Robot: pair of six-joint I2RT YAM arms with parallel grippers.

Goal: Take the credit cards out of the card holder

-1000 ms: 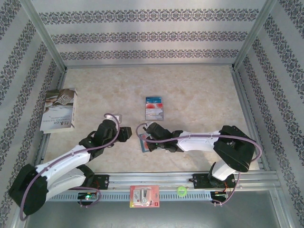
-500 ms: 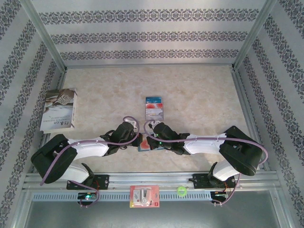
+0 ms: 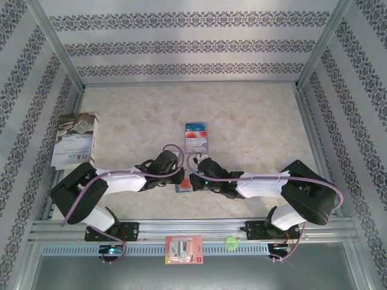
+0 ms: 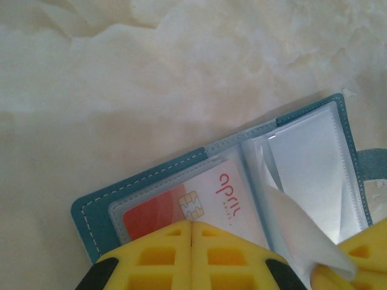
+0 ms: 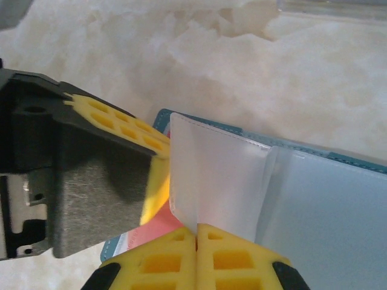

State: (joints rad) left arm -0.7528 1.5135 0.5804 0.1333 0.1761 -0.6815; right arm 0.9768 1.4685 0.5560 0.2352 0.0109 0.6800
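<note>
Since a second ago the left gripper (image 4: 192,257) has swung in from the side and now sits on the card holder (image 4: 242,151). That lies open on the table (image 3: 254,121) near the front edge, between both grippers. Its jaws are pressed together over the near edge of the pocket with the red-and-white card (image 4: 199,202); can't tell if they actually grip it. The right gripper (image 5: 196,257) pinches a clear pocket flap (image 5: 211,175), lifted upright. A clear plastic box with cards (image 3: 196,138) in it sits just behind the holder, and a book (image 3: 75,140) sits way off left.
</note>
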